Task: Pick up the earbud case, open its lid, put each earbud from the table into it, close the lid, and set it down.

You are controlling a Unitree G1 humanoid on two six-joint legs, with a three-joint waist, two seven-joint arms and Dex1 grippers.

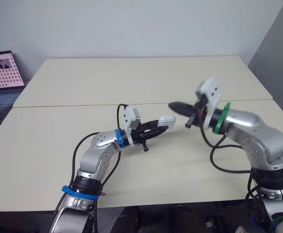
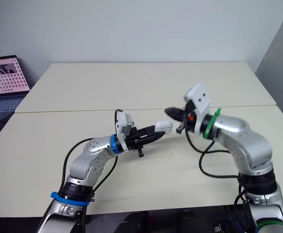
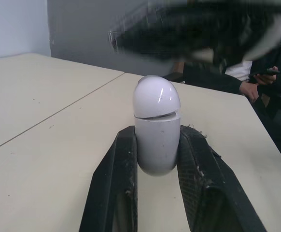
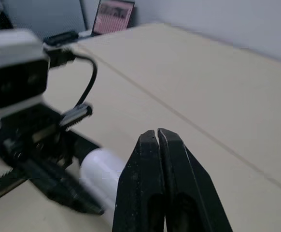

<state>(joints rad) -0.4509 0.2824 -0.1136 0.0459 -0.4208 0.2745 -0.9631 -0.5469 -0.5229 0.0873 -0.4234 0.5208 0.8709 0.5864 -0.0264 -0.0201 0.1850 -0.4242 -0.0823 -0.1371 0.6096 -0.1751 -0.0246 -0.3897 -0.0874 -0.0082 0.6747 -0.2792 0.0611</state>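
Closing step, likely: your left gripper clamps the rounded white plastic earbud case; your right gripper, fingers together at its 1 o'clock, has just pushed the lid shut.

We saw two pale beige tables pushed together, the far table and the near table meeting along a straight seam that ran across the scene. Their tops were matte and evenly lit, with only soft shadows. Behind them stood a plain, pale blue-grey wall. On the right side a darker grey panel rose beside the far table's corner. Beyond the tables' left edge we noted an open laptop, its screen showing a pinkish grid and its keyboard bluish. In the left wrist view we made out a person's dark sleeve and hand past the table's edge.
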